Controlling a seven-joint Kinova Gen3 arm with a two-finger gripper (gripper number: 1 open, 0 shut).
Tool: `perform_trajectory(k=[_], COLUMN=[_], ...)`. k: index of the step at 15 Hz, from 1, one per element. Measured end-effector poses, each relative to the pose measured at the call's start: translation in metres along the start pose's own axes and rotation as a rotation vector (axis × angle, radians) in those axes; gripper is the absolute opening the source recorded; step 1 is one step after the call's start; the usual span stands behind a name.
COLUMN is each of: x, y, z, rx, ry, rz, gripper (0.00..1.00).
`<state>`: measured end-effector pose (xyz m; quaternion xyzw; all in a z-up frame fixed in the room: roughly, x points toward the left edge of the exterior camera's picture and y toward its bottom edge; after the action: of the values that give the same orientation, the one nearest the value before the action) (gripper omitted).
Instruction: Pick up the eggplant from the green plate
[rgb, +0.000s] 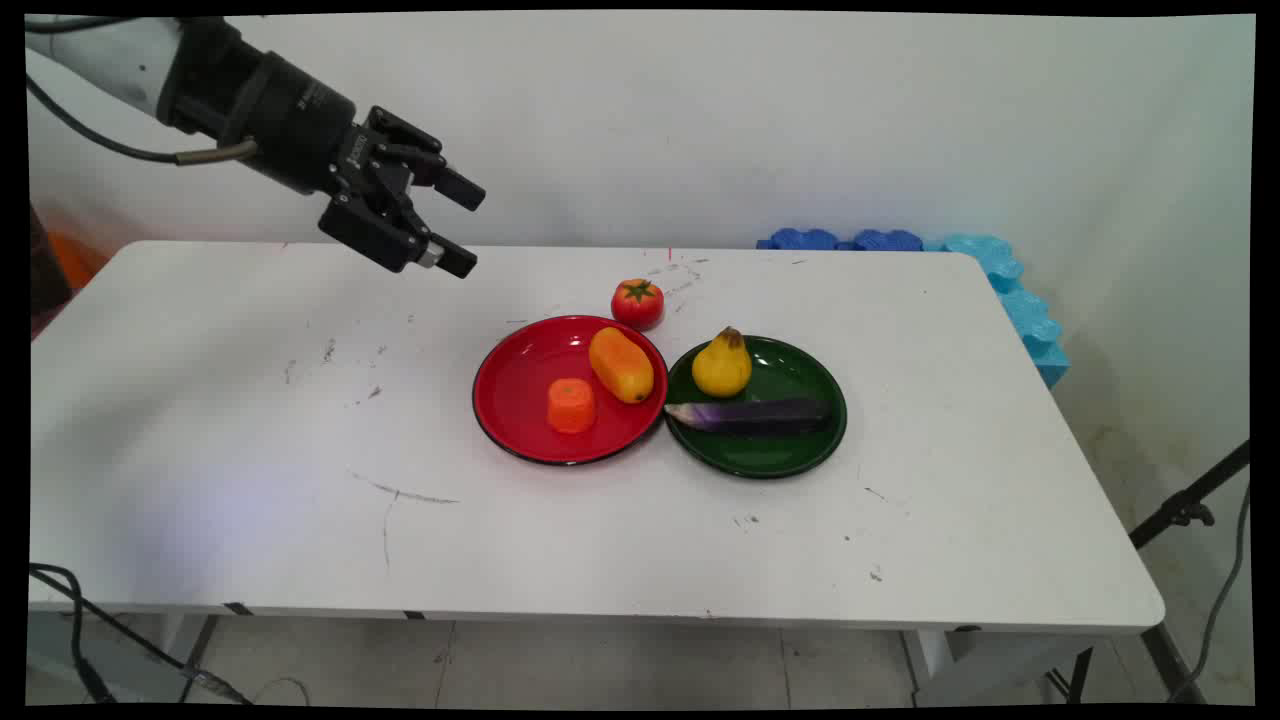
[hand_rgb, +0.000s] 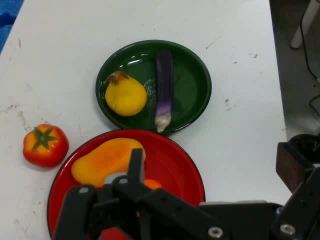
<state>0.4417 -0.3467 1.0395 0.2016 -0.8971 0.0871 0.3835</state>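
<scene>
the black two-finger gripper (rgb: 468, 226) hangs high above the white table's (rgb: 250, 450) far left, its fingers spread apart and holding nothing, well apart from everything. nearest it, the round red plate (rgb: 510, 400) carries an orange mango-like fruit (rgb: 621, 365) and what seems a stubby orange carrot piece (rgb: 571, 405), so both rest contained. touching that plate's rim, the round dark green plate (rgb: 800, 450) holds a yellow pear (rgb: 722, 364) and a purple eggplant (rgb: 752, 416), with a red tomato (rgb: 637, 303) loose on the table just behind.

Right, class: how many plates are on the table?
2. The red plate sits near the table's middle; the green plate lies beside it on its right, their rims about touching. None seems hidden.
</scene>
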Motion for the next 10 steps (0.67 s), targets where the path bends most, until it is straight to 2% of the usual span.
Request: perform_trajectory(k=[5,10], x=[0.006,0.02], y=[-0.004,-0.013], z=[0.002,0.016], rx=[-0.013,-0.015], ry=[0.001,-0.019], rz=[0.001,0.014], gripper=[1.0,1.0])
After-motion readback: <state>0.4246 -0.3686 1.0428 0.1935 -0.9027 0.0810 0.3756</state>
